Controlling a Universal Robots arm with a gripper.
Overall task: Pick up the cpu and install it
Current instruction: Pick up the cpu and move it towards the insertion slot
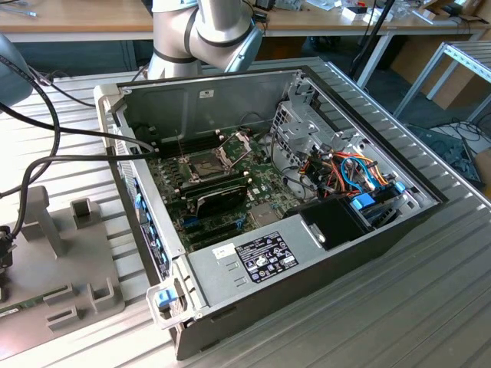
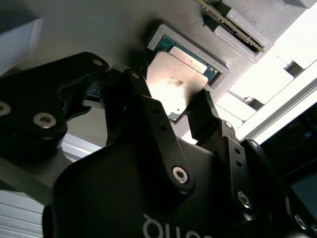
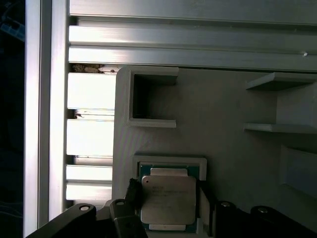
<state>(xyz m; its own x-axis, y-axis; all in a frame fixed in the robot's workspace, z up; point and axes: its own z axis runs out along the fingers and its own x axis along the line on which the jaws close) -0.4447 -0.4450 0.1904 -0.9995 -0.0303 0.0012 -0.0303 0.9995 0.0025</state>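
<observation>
Two fingers [image 3: 133, 191] of your gripper [image 3: 168, 193] clamp opposite edges of the cpu [image 3: 168, 202], which lies flat, metal lid up, square in the grey holder [image 3: 223, 109].

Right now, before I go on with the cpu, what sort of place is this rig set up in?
Most likely a robotics lab or workshop bench: an open computer case lies on a table of aluminium profiles, a grey fixture holds the cpu, and workbenches stand in the background.
</observation>
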